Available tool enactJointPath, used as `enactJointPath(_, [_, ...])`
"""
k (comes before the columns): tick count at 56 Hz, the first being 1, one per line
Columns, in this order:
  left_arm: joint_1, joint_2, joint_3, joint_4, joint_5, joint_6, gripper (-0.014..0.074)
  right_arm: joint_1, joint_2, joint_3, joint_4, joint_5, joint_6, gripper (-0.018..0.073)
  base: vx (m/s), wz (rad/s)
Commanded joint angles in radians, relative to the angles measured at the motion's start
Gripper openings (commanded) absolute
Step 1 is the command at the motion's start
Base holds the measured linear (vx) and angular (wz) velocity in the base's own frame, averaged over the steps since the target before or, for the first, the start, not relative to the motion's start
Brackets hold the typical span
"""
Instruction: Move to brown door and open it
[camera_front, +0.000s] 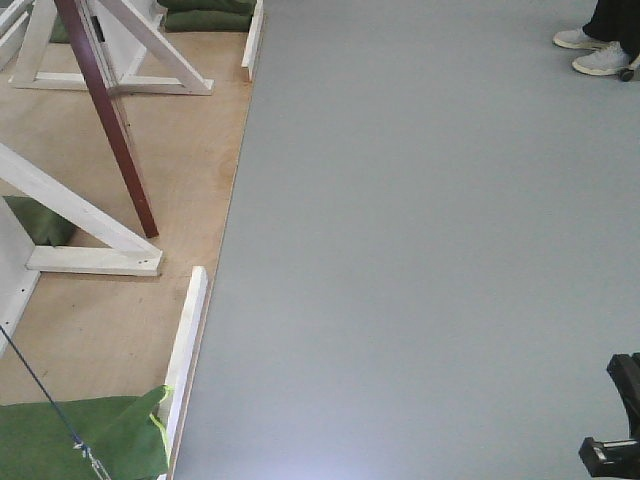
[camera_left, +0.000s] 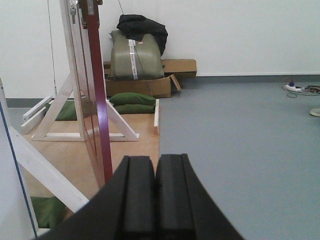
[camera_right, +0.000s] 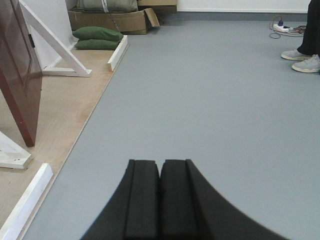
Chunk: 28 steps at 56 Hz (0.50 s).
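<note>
My left gripper (camera_left: 155, 167) & right gripper (camera_right: 160, 170) are sitting pinched together, empty. Door (camera_front: 108, 120) is standing at 10 o'clock, so I'd be veering left, slow.

— What's the left tool (camera_left: 155, 165) made of, by the look of it?
— Matte black all over. It has two flat rectangular pads (camera_left: 139, 195) with rounded upper corners, and outer shells that flare wide toward the base.
— And the right tool (camera_right: 160, 167)?
— It's the same black, with the same twin slabs and flared sides.
— Anything else?
— The front view shows a black blocky arm part (camera_front: 618, 425) with a pale grey band in its lower right corner.
</note>
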Motion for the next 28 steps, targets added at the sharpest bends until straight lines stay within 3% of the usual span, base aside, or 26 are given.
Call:
enactJointPath(1, [0.001,-0.013,-0.017,-0.007,-0.074,-0.004,0.0146,0.002,-0.006,0.004,-0.006,-0.077,-0.008,0.0000,0.00,0.00])
enactJointPath(28, [0.001,-0.013,-0.017,-0.007,-0.074,-0.004,0.0146,0.002,-0.006,0.004,-0.006,-0.082,-0.008,0.0000,0.00,0.00])
